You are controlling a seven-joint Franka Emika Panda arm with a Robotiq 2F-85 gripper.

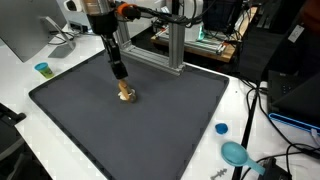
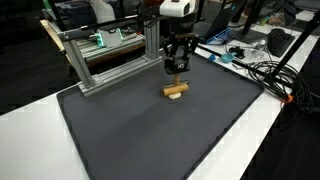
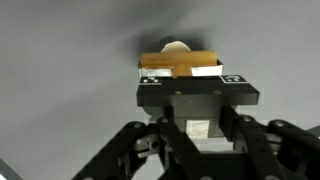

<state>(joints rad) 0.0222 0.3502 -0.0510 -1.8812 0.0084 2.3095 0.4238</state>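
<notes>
Wrist view: the gripper (image 3: 190,78) comes in from 6 o'clock. Its jaws are closed on a wooden mallet (image 3: 180,62), which spans the gap between the two fingertip pads (image 3: 150,79). A pale round part shows just behind the mallet at 12 o'clock; what it is cannot be told.

In both exterior views the arm hangs vertically over a dark mat (image 1: 100,135), with the gripper (image 1: 119,74) directly above the wooden mallet (image 1: 124,96). The mallet's lower end is at the mat surface, a little toward 11 o'clock from the mat centre. Whether it rests on the mat or is lifted just clear of it cannot be told.

In an exterior view the gripper (image 2: 177,68) meets the top of the wooden mallet (image 2: 176,90), and the dark mat (image 2: 150,135) lies on a white table (image 2: 270,120).

Surroundings:
- An aluminium frame (image 1: 172,50) stands past the mat's edge at 12 o'clock.
- A small blue cap (image 1: 221,128) lies on the table at 4 o'clock, just off the mat.
- A teal round item (image 1: 235,153) lies near it, at 5 o'clock.
- A small teal cup (image 1: 42,69) stands at 10 o'clock.
</notes>
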